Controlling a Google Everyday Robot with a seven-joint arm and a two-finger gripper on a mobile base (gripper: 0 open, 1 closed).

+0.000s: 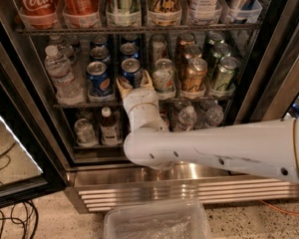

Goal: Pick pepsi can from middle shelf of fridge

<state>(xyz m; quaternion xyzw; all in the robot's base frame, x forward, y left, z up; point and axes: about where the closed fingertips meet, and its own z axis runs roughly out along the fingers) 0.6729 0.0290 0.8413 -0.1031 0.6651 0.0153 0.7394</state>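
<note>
We find the tool (135, 82) at the front edge of the middle shelf (79, 104), fingers spread and gripping nothing. The pepsi can (131, 68) stands upright directly beyond the gap, long axis vertical. It has a blue body and silver top. A second blue can (97, 77) stands just left.

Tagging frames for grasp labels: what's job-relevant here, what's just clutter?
Job: pepsi can; gripper, open at that can's base; middle shelf; fridge.
Clutter: gold can, water bottle, Coca-Cola bottle, floor bin.
</note>
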